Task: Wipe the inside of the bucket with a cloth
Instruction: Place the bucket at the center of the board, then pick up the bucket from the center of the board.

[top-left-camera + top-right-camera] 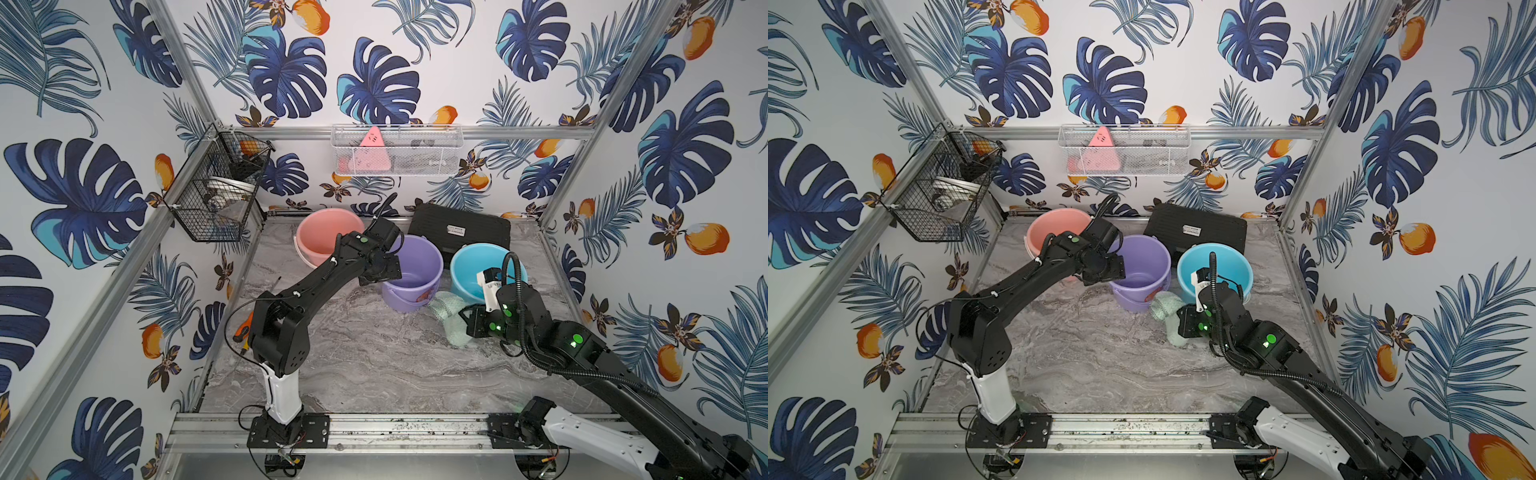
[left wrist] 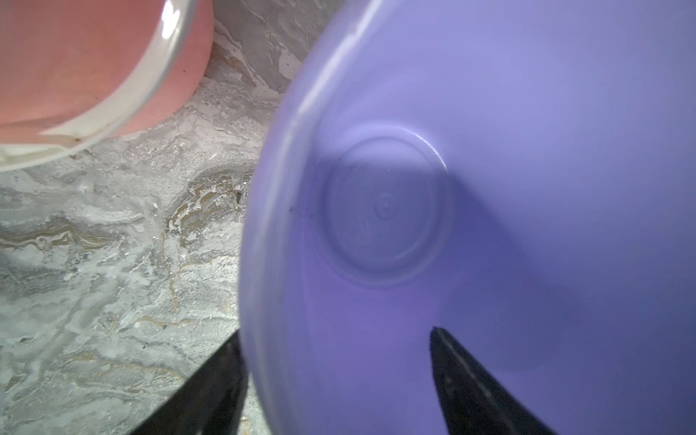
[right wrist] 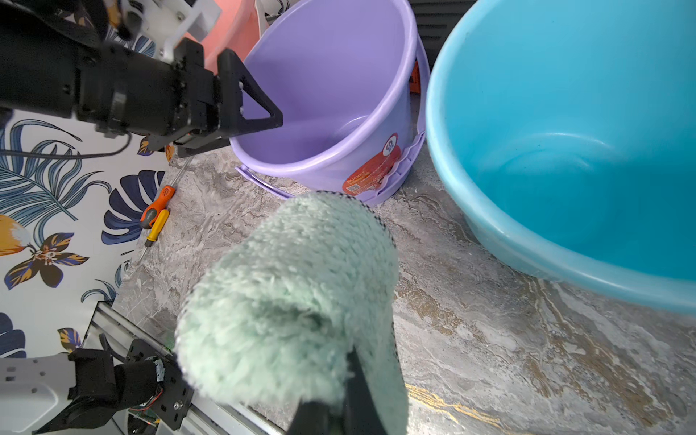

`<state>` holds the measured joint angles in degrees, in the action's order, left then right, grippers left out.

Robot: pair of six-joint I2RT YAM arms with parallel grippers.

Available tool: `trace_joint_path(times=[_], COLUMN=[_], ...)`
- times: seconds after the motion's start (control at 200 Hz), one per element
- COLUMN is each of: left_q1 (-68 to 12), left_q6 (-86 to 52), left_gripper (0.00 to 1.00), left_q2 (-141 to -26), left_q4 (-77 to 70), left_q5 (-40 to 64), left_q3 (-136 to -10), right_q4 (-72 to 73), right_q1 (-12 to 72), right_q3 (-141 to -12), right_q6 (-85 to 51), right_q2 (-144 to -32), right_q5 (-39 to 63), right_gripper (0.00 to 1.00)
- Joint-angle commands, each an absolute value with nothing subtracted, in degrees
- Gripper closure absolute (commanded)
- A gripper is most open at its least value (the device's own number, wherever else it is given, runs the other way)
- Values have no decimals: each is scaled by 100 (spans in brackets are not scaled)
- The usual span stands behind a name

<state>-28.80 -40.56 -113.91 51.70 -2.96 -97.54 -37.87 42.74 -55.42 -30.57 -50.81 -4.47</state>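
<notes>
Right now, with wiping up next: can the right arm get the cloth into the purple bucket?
Probably yes. The right fingers hold the cloth just beside the purple bucket, whose mouth is uncovered. The left fingers straddle its rim, open, leaving most of the mouth free.
</notes>
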Motion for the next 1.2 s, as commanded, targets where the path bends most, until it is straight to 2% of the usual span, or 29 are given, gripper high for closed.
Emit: trace_joint_path(times=[0.0, 0.32, 0.425, 0.53, 0.751, 1.196], left_q1=[-2856, -2594, -2231, -1594, -556, -193], left_q6=[-3981, -4026, -4082, -4085, -4319, -4756], left_gripper=[1, 1, 1, 1, 1, 2], left_q2=[-11105, -10095, -9936, -9866, -10072, -10819], left_q4=[4931, 5346, 5642, 5694, 5511, 5424], left_q5=[-215, -409, -812, -768, -150, 55], left_q3=[-9726, -9765, -9829, -9672, -9203, -9761], right_q4=[-3596, -3729, -3657, -3708, -3350, -3006], right_q1=[4280, 4280, 4280, 4289, 4324, 4491], right_q3=[-5622, -6156, -6370, -6832, -7005, -6311], right_q6=[-2929, -2516, -2464, -2365, -2650, -3109], right_q2=[-5177, -5673, -5875, -6173, -6515, -6440], right_q5=[-371, -244, -64, 271, 613, 514], right_gripper=[100, 100, 100, 100, 100, 100])
